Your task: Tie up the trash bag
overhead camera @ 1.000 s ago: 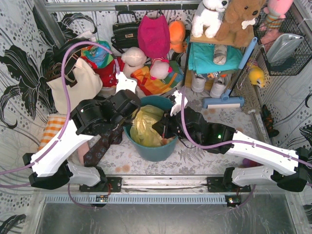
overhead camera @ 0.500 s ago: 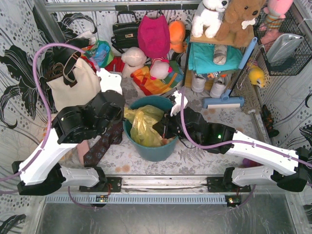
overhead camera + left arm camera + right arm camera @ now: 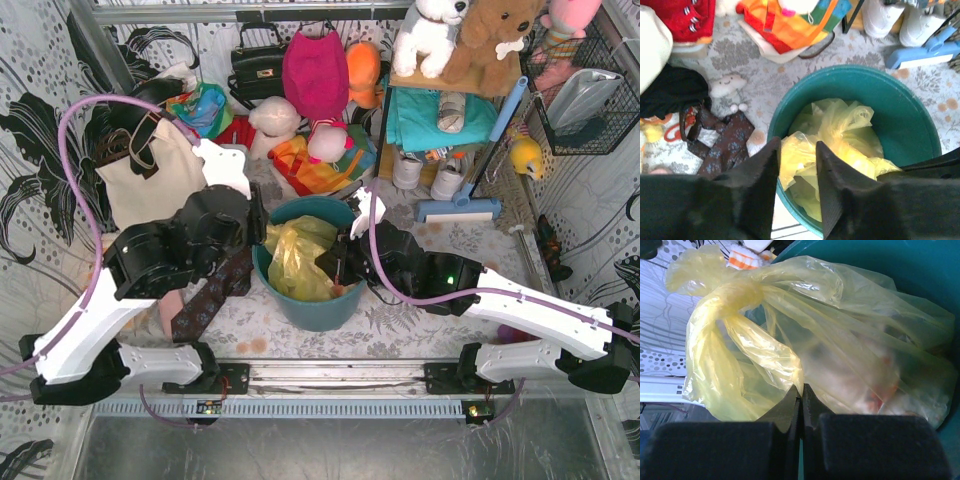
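The trash bag [image 3: 296, 256], thin crinkly yellow film, lies bunched inside the teal bucket [image 3: 318, 308]. In the right wrist view the trash bag [image 3: 850, 350] has a twisted neck at the upper left, and my right gripper [image 3: 801, 387] is shut on a fold of its film. From above, the right gripper [image 3: 335, 266] reaches into the bucket from the right. My left gripper [image 3: 797, 150] is open above the bucket's near-left rim [image 3: 790, 210], with the trash bag [image 3: 840, 135] showing below the gap and nothing held. Seen from above, the left gripper [image 3: 256, 228] hangs at the bucket's left edge.
A cream tote bag [image 3: 150, 180] and a brown patterned cloth [image 3: 205, 300] lie left of the bucket. Plush toys and a colourful cloth [image 3: 315, 160] crowd the back. A shelf with shoes [image 3: 425, 168] and a blue brush [image 3: 458, 208] stand at the right.
My left arm has risen a little at the bucket's left rim and opened its jaws, letting go of the bag flap, which fell back. The right arm has not moved.
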You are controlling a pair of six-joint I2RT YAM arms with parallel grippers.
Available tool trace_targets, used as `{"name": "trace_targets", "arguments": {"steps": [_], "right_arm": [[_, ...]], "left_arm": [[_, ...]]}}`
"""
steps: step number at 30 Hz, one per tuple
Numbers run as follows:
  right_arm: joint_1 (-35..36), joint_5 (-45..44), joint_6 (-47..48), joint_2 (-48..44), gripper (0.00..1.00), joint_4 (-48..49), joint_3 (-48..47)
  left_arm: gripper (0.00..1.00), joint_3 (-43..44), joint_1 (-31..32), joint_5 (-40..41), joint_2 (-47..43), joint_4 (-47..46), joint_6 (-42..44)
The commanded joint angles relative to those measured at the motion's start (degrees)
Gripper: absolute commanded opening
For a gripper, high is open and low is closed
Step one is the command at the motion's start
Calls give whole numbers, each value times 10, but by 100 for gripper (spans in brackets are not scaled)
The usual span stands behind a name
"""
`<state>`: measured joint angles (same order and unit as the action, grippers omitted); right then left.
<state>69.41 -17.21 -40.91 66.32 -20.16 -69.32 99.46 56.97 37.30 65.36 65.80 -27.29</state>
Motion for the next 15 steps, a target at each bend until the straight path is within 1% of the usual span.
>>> {"name": "trace_targets", "arguments": {"steps": [1,3,5,8,12,15], "right_arm": [[1,-8,7,-6,0,-5,-20],[1,-8,7,-6,0,-3,-18],[1,-6,7,-7,0,-2,-18],[1,-5,6,-7,0,-1,-18],[1,-6,6,-10,0,-1,-16],[1,-6,5,-11,0,-2,-16]], "left_arm": [[47,30,3,-22,26,66,-23],[51,38,3,-14,38,109,-34],[51,35,3,0,40,128,-44],[53,30,3,14,26,123,-47],[55,46,3,37,16,141,-54],[52,37,3,15,10,130,-50]]}}
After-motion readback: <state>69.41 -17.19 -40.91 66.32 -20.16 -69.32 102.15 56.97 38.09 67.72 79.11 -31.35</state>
